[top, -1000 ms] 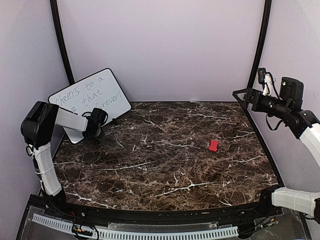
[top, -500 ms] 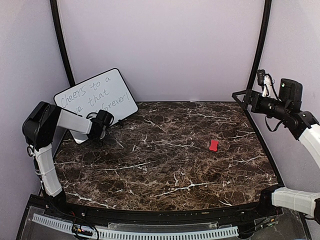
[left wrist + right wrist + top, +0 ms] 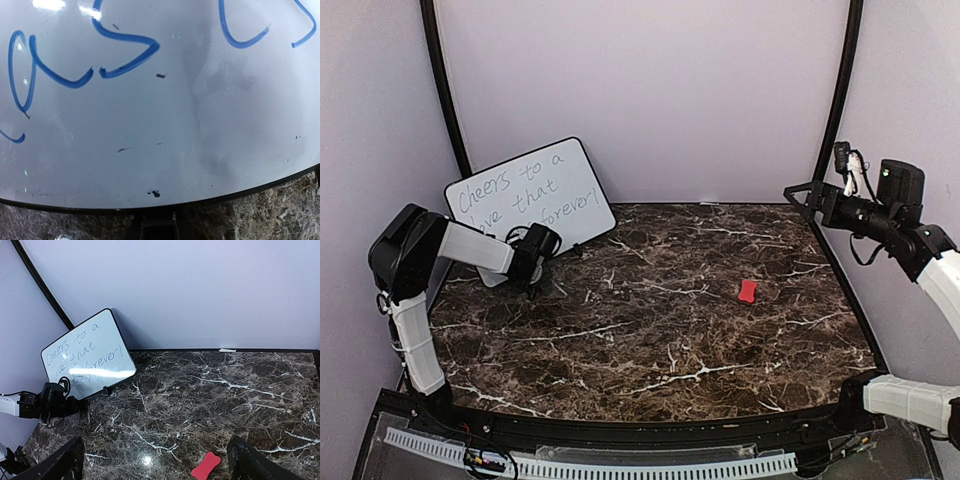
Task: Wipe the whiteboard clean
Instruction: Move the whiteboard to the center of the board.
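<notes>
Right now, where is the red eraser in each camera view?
Top external: red eraser right of centre on the table.
Left wrist: not in it.
Right wrist: red eraser at bottom edge, right of centre.
Shared landmark: whiteboard, seen in all three.

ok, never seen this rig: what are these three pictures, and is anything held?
Two robot arms are bolted at the near edge of a dark marbled table. The wide picture comes from a fixed camera above and behind them; the other two from a camera on each wrist. The left end effector is shut on the lower edge of the whiteboard, which stands tilted at the back left, its handwriting unwiped; so the left wrist picture shows mostly board and pen strokes. The right end effector hangs raised on the right, open and empty. A small red eraser lies loose on the table.
</notes>
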Tool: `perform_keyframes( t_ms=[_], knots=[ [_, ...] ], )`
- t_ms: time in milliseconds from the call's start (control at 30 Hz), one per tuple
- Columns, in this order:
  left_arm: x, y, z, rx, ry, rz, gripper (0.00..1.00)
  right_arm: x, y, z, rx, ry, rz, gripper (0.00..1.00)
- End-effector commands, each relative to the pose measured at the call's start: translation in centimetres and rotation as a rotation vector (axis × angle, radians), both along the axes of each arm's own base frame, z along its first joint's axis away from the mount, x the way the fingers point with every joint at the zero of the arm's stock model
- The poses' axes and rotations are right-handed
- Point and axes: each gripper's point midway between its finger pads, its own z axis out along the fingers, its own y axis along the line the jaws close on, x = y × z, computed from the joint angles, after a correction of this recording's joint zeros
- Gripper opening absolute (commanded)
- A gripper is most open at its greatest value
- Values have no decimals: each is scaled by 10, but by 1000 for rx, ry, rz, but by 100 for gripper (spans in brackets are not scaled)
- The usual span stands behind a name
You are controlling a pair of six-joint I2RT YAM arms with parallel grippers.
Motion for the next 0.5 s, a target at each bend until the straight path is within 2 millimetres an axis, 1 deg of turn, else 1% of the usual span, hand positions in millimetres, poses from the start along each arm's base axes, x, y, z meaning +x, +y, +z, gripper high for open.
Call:
perform_keyframes(
  t_ms=[0, 167, 267, 467],
  knots=[
    [-6, -43, 6, -64, 5, -143, 0, -1, 1, 11, 16, -46, 7, 95],
    [-9, -56, 9, -69, 2, -173, 0, 1, -1, 5, 10, -25, -5, 95],
    [-15, -67, 7, -70, 7, -196, 0, 3, -2, -1, 11, -5, -17, 95],
    [-23, -82, 3, -91, 22, -212, 0, 7, -8, -13, 12, 28, -67, 96]
  ],
)
